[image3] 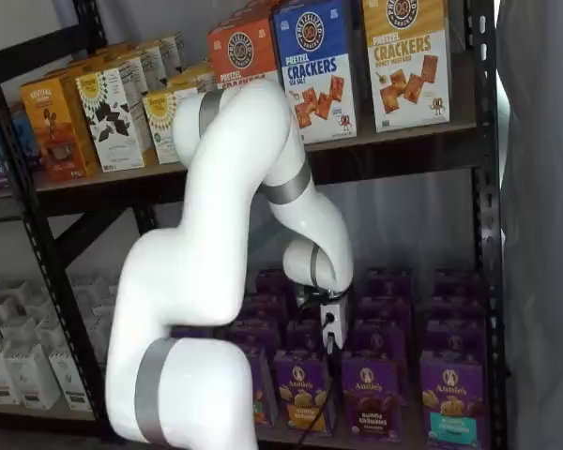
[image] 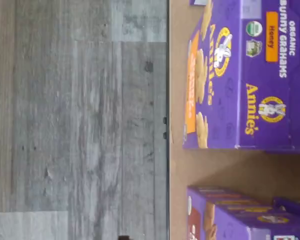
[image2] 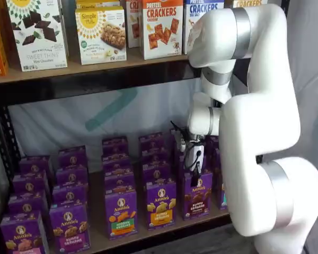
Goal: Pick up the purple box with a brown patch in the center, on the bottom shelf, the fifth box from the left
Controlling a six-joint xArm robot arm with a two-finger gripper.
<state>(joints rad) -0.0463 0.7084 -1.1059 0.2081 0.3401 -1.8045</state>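
Pincer (image2: 194, 168) white-bodied, spread wide above glossy purple box (image2: 197, 193); bottom shelf (image2: 164, 231) brown wood board.

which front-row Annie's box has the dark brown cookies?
The purple box directly below the pincer: dark brown bunnies across its middle. The neighbouring carton shows pale cookies on a yellow label.

pincer (image2: 194, 168) above purple box (image2: 197, 194) | bottom shelf (image2: 148, 235) front row
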